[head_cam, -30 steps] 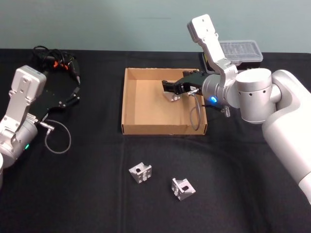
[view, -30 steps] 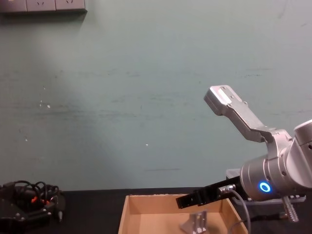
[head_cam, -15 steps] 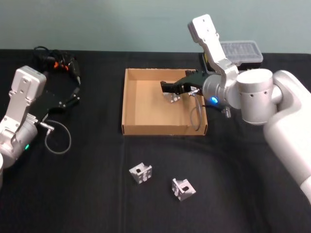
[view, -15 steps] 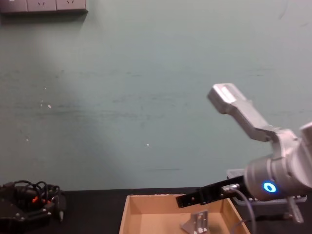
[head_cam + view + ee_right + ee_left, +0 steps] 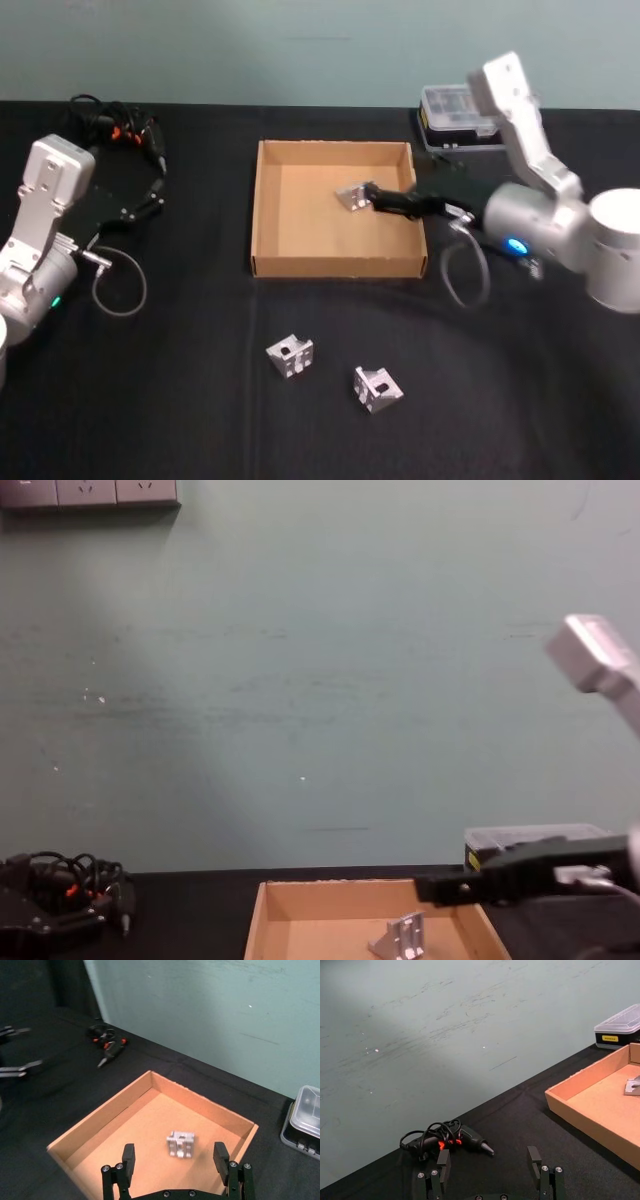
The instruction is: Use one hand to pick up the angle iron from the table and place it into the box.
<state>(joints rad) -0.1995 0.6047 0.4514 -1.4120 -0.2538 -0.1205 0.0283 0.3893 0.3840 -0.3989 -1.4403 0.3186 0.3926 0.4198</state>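
Right gripper (image 5: 378, 198) hangs over the right side of the box (image 5: 300, 225), arm reaching in across the box's right wall. From the right wrist camera I see its fingers (image 5: 129, 1157) spread wide with nothing between them. The angle iron (image 5: 351, 196) lies on the box floor, toward the far right part, just beside the fingertips from the head camera and clear of them from the wrist camera. From the chest camera it sits with one face sloping up, near the back wall.

A second angle iron (image 5: 289, 356) and a third angle iron (image 5: 376, 388) lie on the table (image 5: 180, 400) in front of the box, near each other.

Left gripper (image 5: 490, 1167) is parked low over the table, well left of the box, also spread wide and empty. A black tool with tangled cable (image 5: 462, 1137) lies beyond it. A black case with a clear lid (image 5: 455, 110) stands behind the box's right corner.
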